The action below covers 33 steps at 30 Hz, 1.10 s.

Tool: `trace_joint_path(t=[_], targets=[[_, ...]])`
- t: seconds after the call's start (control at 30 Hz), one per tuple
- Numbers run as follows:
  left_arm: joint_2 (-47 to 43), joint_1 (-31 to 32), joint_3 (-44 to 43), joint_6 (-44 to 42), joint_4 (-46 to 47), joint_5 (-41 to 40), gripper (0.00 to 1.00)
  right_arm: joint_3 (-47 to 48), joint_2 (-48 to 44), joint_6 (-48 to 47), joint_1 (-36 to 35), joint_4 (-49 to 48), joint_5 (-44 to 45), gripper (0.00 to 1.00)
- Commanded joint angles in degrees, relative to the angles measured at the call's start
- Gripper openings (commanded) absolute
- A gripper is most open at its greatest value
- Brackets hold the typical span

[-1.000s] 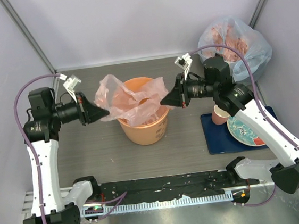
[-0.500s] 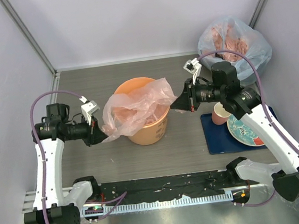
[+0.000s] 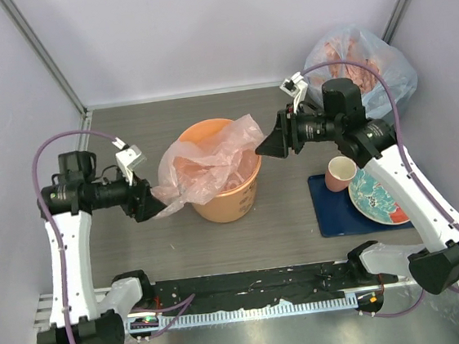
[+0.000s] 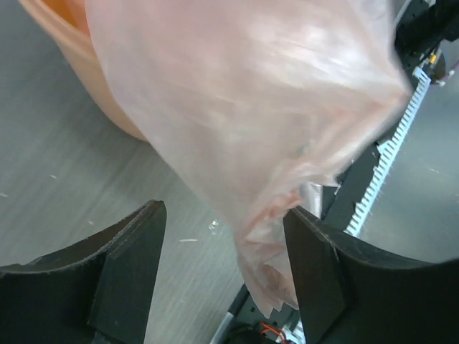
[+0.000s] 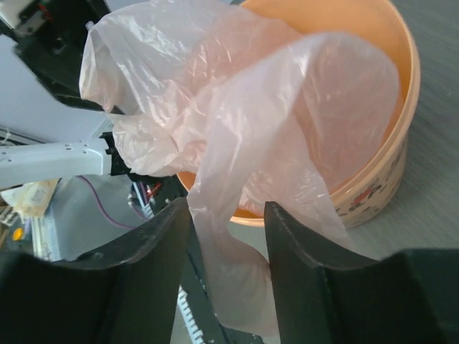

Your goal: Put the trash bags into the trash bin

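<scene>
The pale-pink trash bag lies draped over the mouth of the orange trash bin, its left part spilling over the rim. My left gripper is at the bag's lower-left corner, open. In the left wrist view the bag hangs between the spread jaws, and its tip brushes the right finger; the bin is behind. My right gripper sits just right of the bin, open. In the right wrist view a fold of bag hangs loose between its jaws, above the bin.
A bluish-clear sack stuffed with pink plastic stands at the back right. A pink cup and a patterned plate rest on a blue mat on the right. A black toothed rail runs along the near edge.
Both grippers have opened and let go of the bag. The left gripper dropped toward the bin's near-left side, the right drew back to the right, and the bag sagged over the bin.
</scene>
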State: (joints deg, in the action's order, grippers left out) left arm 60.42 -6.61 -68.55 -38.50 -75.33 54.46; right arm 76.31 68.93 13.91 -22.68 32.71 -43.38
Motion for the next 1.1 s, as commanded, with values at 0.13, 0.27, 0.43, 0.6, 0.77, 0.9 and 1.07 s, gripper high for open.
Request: trace_joint_path(t=[0.13,0.27,0.43,0.6,0.77,0.9,1.07], targets=[[-4.1,-2.1,-12.1,6.9,-1.8,4.9,0.82,8.2,-0.5,-6.3,0.0,2.4,9.1,0.65],[-3.4,-2.4,-15.1,12.3,3.1,4.0,0.99,9.6,0.9,-10.0,0.0,2.8,13.0,0.72],[-3.2,-2.4,-16.7,14.4,6.9,-2.5,1.0,11.8,2.7,-15.3,-0.6,2.5,14.4,0.79],[-3.7,-2.4,-17.1,22.4,14.5,-4.4,1.0,12.8,4.9,-23.0,-5.2,3.5,17.3,0.79],[-2.2,-2.4,-18.3,22.8,17.5,-9.9,1.0,13.5,7.3,-29.5,-7.5,3.9,19.0,0.8],[-0.9,-2.4,-19.9,21.1,18.5,-8.5,1.0,15.3,9.6,-32.0,-7.7,5.1,20.5,0.62],[2.1,-0.2,-22.3,23.9,26.3,-6.8,0.99,17.4,11.2,-32.4,-7.7,3.9,22.0,0.27]])
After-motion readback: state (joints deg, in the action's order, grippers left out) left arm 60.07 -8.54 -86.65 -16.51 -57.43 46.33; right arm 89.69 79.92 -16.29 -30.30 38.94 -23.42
